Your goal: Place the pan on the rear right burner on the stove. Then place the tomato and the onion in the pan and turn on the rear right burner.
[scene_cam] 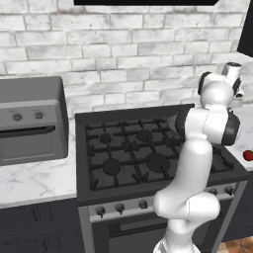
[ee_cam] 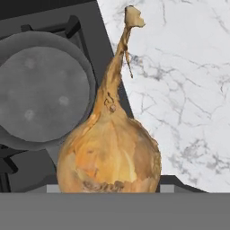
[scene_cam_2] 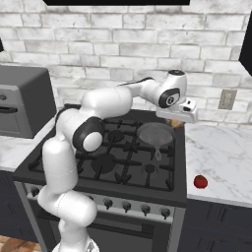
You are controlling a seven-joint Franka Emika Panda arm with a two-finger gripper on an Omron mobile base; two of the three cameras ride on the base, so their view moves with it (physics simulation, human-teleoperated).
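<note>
the fingers [scene_cam_2: 177, 121], seen from the right base view, hang under the white hand at the rear right corner of the stove [scene_cam_2: 106, 197] and are clamped around the onion [scene_cam_2: 175, 123], of which just a tan-orange sliver peeks out below the hand. in that same view the pan [scene_cam_2: 155, 134] sits on the rear right grate, its thin handle pointing toward the front of the stove, and the held onion is just beside its far right rim. the tomato [scene_cam_2: 200, 181] lies on the marble counter [scene_cam_2: 221, 147] to the right of the stove, near the front edge and well apart from the pan. from the left base view the arm covers much of the right half of the stove; the tomato shows at the right edge, and a grey oven box [scene_cam: 29, 118] stands on the counter to the left. in the hand view the onion fills the lower middle, stalk pointing away, with the pan to its left and marble to its right.
</note>
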